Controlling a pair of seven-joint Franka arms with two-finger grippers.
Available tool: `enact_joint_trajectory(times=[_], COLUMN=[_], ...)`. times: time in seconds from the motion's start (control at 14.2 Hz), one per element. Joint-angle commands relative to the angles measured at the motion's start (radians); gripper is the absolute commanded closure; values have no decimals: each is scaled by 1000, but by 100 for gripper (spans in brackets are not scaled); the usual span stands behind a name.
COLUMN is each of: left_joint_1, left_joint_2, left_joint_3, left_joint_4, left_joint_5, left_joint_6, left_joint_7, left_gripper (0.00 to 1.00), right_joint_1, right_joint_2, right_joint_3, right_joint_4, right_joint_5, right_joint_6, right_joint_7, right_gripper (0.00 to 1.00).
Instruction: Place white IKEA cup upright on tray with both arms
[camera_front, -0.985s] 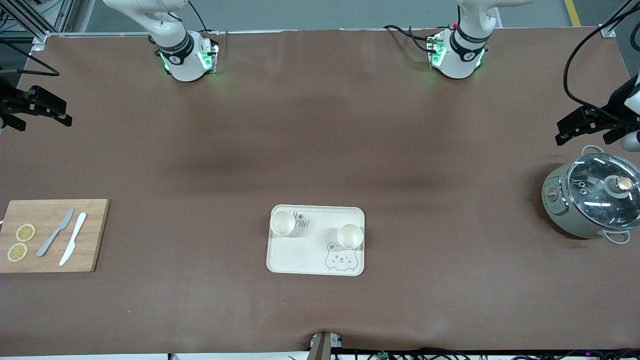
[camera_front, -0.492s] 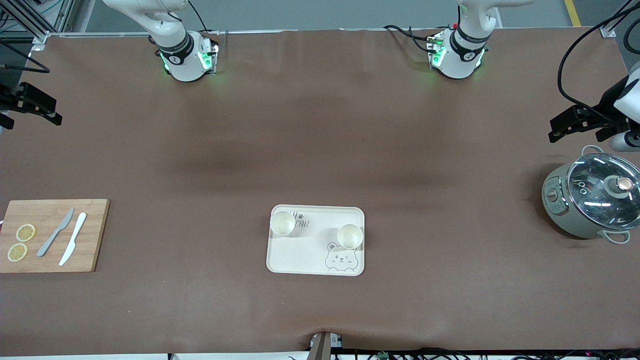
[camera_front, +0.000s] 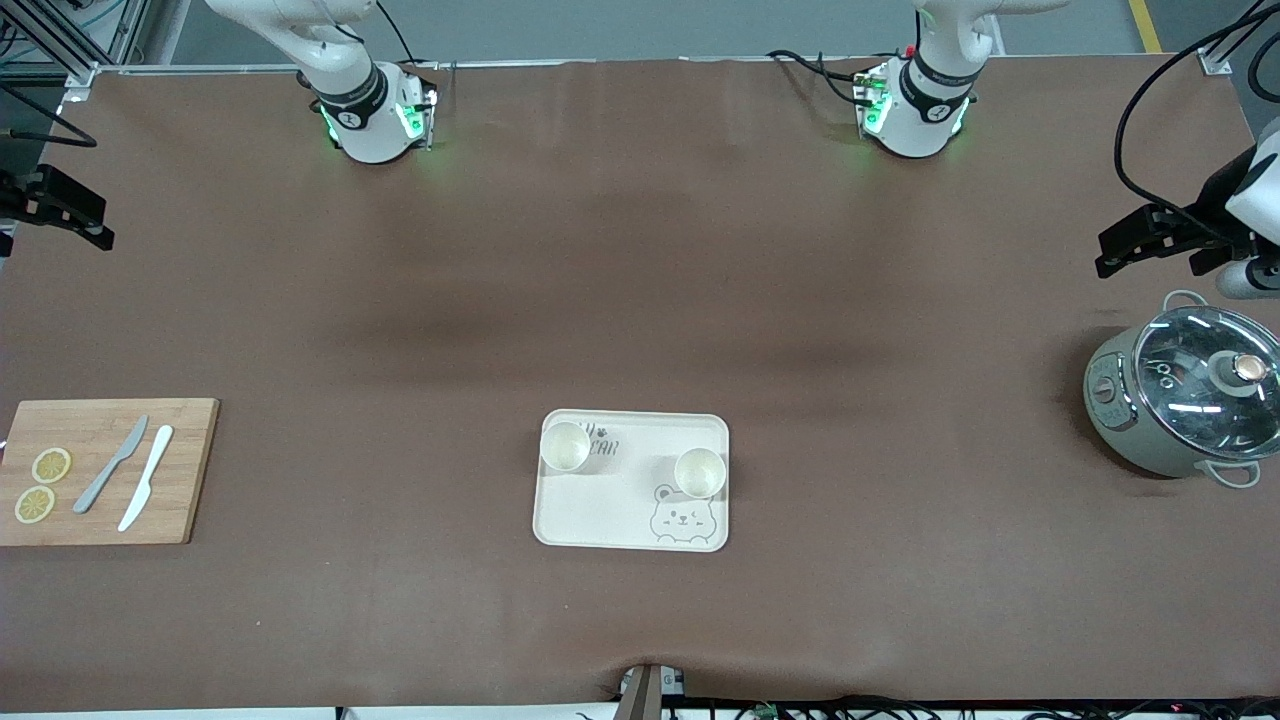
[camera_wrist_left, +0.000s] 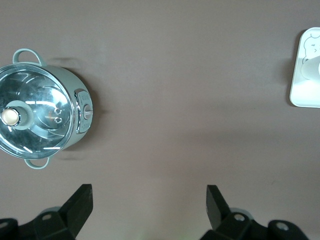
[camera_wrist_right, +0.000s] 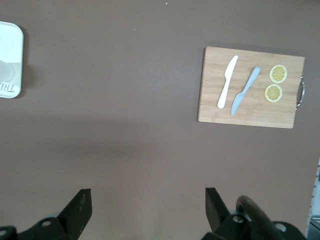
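Already both small white round cups stand upright on the flat cream bear-printed tray mid-desk. Left tool and right tool, spread empty, hang over the desk's ends; placing looks finished, nothing more needed.
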Motion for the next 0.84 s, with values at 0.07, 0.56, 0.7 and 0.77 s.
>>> enact_joint_trajectory(times=[0.07, 0.56, 0.7, 0.77], left_joint_1=[9, 5, 1, 1], left_joint_2=[3, 3, 6, 8], left_joint_3=[4, 4, 2, 2], left_joint_4=[19, 34, 45, 45], left_joint_5=[-12, -9, -11, -11], left_joint_6=[-23, -34, -34, -34], left_joint_7=[-11, -32, -34, -36], left_gripper=[0, 0, 0, 0], right_joint_1=[-9, -60, -54, -52], right_joint_2=[10, 12, 9, 7], right_joint_3=[0, 0, 2, 3], right_joint_4=[19, 12, 13, 15], right_joint_5=[-6, 68, 68, 68], right_joint_6=[-30, -50, -50, -48], right_joint_7=[-6, -18, -18, -18], right_gripper=[0, 0, 0, 0])
